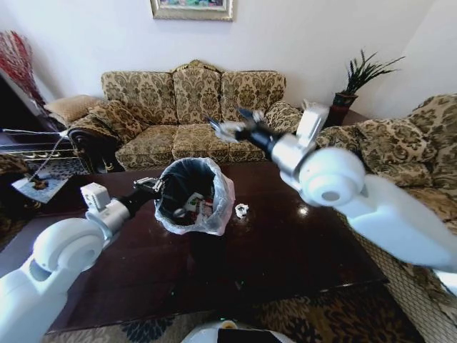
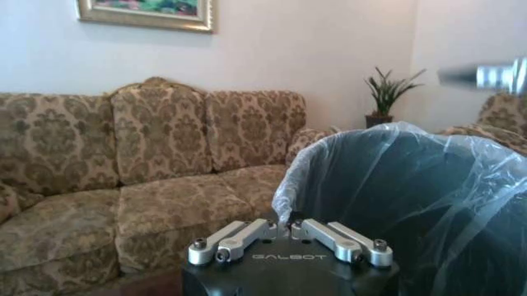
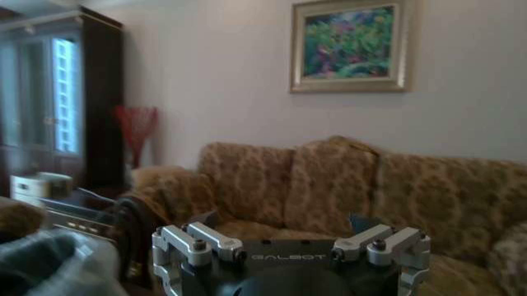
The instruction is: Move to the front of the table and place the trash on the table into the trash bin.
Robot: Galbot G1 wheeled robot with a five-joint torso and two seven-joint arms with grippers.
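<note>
Pinching trash bin (image 1: 191, 194) rim, left claw (image 1: 154, 186) clamped; right claw (image 1: 230, 123) apart, raised, blurred

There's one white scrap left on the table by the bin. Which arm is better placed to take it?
Likely the right. The right gripper is open and free above the table, while the left gripper is shut on the trash bin rim. The scrap lies on the bin's right.

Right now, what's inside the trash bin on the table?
In the head view, the trash bin holds a few red-and-white pieces low in its bag liner. The bunched liner and dark wall hide the bottom. The left gripper is shut on its rim.
</note>
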